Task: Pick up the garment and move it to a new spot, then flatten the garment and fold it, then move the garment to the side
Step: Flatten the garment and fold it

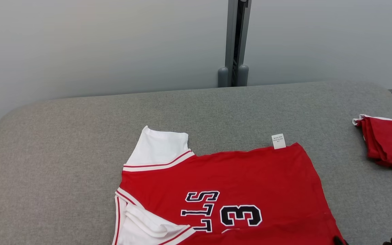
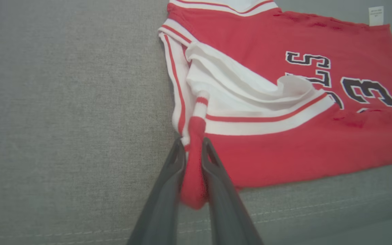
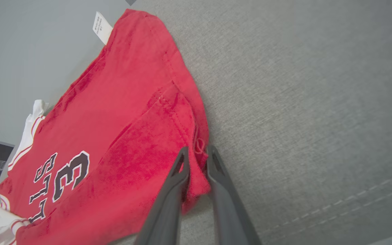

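Nearest, the left gripper (image 2: 192, 141) has its two long dark fingers pressed together on a bunched ridge of red cloth at the shoulder end of the jersey (image 1: 243, 177), just where a red-and-white striped trim band meets the body; the right gripper (image 3: 197, 149) likewise pinches a small fold of red cloth at the hem corner, its fingers nearly closed with the fabric between them.

The jersey lies on the grey cushion (image 1: 63, 153), at the middle of its near side and running off the bottom of the head view; its long axis runs left to right across the robot's front, neck and sleeves toward the robot's left, hem toward the right; the black, white-edged letters and the "3" lie on their sides. The body is a matt red knit, softly creased; a folded layer of it lies doubled near the hem corner; the near white sleeve (image 2: 243, 85) is flopped over onto the red, rumpled in loose folds; the far white sleeve (image 1: 158, 148) lies flat, squarish, edged by a striped band.

At the jersey's far edge, toward the hem, a small white rectangular tag (image 1: 278, 141) sticks out onto the cushion; the cushion is a coarse woven grey with rounded far corners and a pale stitched seam along its near side.

Further right, well apart, a heap of red cloth (image 1: 386, 143) sits at the cushion's edge; beyond stand a smooth pale wall (image 1: 97, 44) and a grey upright post (image 1: 235, 41).
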